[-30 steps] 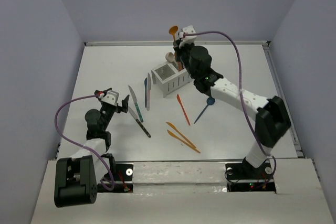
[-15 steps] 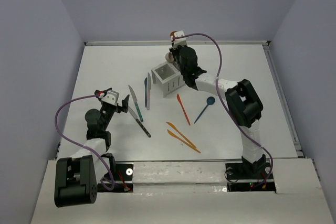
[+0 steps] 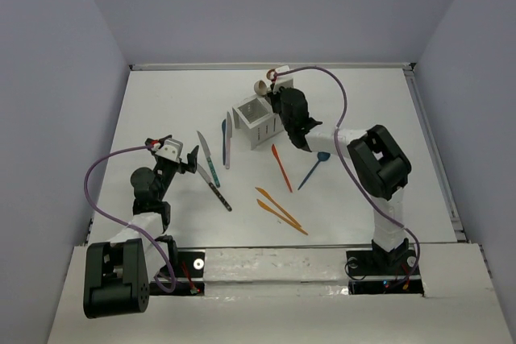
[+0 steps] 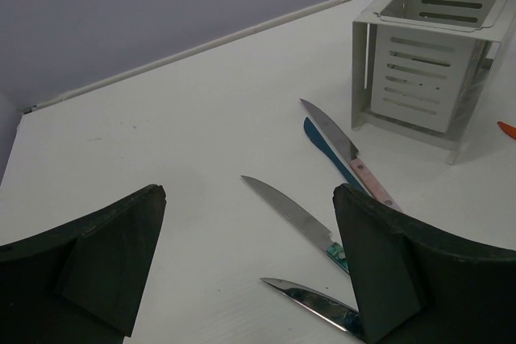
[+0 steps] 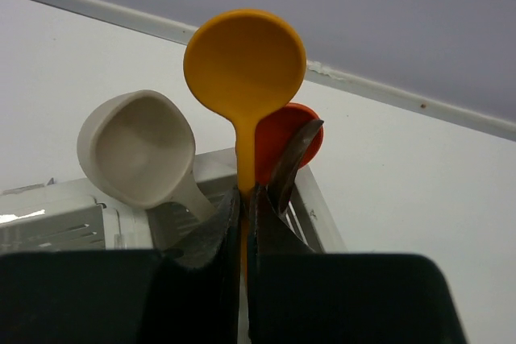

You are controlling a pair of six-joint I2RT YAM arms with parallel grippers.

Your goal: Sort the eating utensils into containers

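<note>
Right tool [image 5: 246, 199], closed on the stem of a yellow-orange spoon [image 5: 244, 62], bowl up, at the white caddy [image 3: 260, 125], apparently its far compartment, beside a beige spoon [image 5: 137, 147]. Left tool [image 4: 250, 199] spread wide, empty, above knives [image 4: 294, 215] lying on the worktop [image 4: 161, 142].

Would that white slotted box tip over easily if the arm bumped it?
Probably light, with thin slotted walls, so the caddy would likely slide when nudged. The beige spoon in it rises above its rim, so it may tip.
</note>
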